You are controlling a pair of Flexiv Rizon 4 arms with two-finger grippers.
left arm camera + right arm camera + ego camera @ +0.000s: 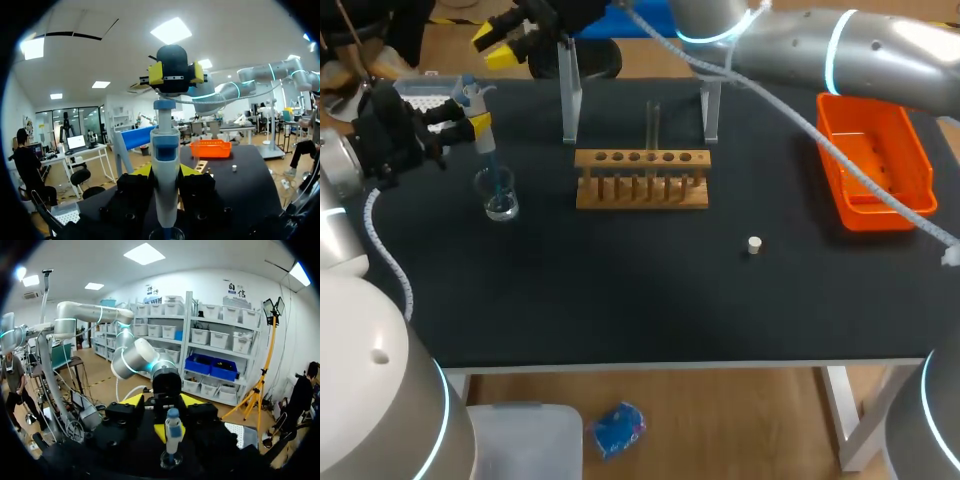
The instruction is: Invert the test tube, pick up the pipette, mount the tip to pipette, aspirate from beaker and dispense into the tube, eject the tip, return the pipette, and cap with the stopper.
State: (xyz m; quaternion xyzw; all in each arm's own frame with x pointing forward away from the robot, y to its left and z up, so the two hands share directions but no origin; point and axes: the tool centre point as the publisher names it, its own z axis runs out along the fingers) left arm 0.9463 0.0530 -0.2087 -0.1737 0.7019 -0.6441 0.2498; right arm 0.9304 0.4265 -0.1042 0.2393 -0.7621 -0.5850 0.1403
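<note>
My left gripper [458, 122] [166, 172] is shut on the white-and-blue pipette [480, 125] [165, 150] [173, 429]. It holds the pipette upright with its tip down in the small glass beaker [500, 196] [170, 460] of clear liquid. My right gripper [497, 47] [176, 75] [162, 401] reaches across to the back left. It hangs open just above the pipette's plunger, with nothing between its yellow tips. A clear test tube [653, 122] stands upright in the wooden rack [642, 180]. The small pale stopper [754, 245] lies on the mat, in front and to the right of the rack.
An orange tray [873, 165] sits at the right edge. A tip box [425, 92] stands at the back left behind the left gripper. A grey-legged stand [570, 100] with a blue panel rises behind the rack. The right arm's cable hangs over the table's back right.
</note>
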